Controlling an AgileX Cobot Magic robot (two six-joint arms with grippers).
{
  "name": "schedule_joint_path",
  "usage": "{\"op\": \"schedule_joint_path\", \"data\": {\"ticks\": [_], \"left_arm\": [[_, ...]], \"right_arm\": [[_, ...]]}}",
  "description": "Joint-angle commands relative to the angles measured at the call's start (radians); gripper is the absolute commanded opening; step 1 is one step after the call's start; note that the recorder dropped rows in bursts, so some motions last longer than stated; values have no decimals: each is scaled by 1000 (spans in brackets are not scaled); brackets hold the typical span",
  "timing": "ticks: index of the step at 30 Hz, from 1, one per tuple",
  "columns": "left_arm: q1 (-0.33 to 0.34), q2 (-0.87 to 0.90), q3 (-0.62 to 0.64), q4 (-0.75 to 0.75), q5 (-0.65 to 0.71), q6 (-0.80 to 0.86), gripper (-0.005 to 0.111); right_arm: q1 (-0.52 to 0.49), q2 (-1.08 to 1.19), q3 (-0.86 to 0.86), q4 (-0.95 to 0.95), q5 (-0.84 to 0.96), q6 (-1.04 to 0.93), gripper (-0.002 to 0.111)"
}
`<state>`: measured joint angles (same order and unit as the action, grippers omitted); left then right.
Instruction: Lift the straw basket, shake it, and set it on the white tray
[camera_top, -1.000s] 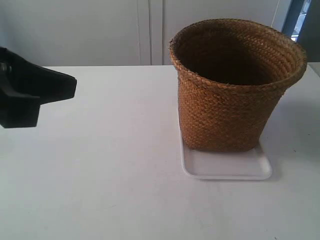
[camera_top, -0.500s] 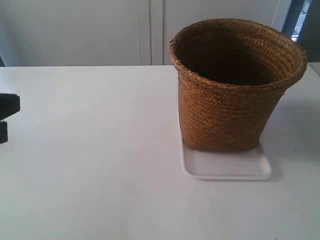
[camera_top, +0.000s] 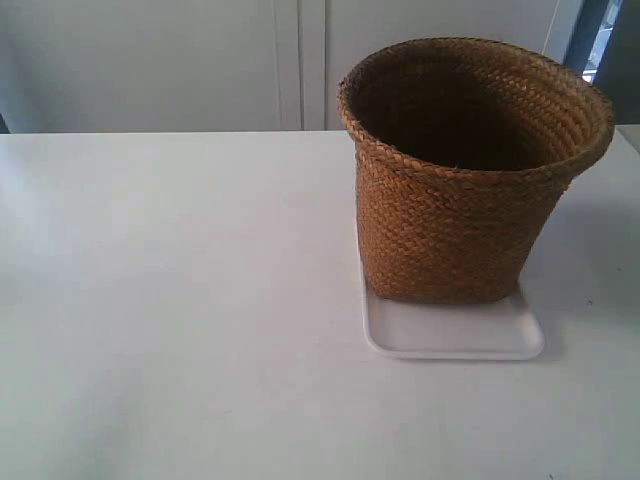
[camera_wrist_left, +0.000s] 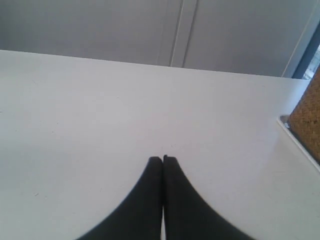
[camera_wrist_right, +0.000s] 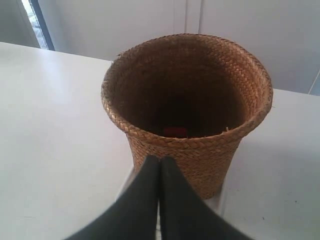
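The golden-brown straw basket stands upright on the white tray, toward the tray's back edge. No arm shows in the exterior view. My left gripper is shut with nothing in it, over bare table, with the basket's side and a tray corner off at the picture's edge. My right gripper is shut and empty, a little short of the basket, apart from it. A small red thing lies inside the basket's dark bottom.
The white table carries only the tray and basket. A pale wall with a vertical seam runs behind it. A dark window frame stands at the back right.
The black arm at the exterior view's left has drawn back leftward and is now out of that view. Basket and tray have not moved.
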<state>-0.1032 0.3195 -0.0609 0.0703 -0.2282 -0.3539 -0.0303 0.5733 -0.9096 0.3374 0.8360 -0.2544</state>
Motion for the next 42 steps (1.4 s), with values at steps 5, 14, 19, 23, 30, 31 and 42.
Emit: {"op": "schedule_joint_path", "data": {"ticks": [5, 14, 19, 23, 30, 31, 42], "left_arm": [[64, -291, 61, -10, 197, -65, 0], [119, -319, 61, -143, 307, -164, 0], [119, -319, 61, -141, 307, -162, 0], [119, -319, 61, -141, 307, -162, 0], [119, -319, 61, -141, 307, -162, 0], [119, -319, 61, -141, 307, -162, 0], [119, -319, 61, -141, 307, -162, 0]], "right_arm": [[1, -4, 5, 3, -4, -11, 0], [1, -7, 5, 3, -6, -11, 0], [1, -7, 5, 3, -6, -11, 0], [1, -7, 5, 3, -6, -11, 0], [42, -7, 5, 6, -6, -9, 0], [42, -7, 5, 8, -6, -9, 0], [42, -14, 5, -97, -24, -64, 0]]}}
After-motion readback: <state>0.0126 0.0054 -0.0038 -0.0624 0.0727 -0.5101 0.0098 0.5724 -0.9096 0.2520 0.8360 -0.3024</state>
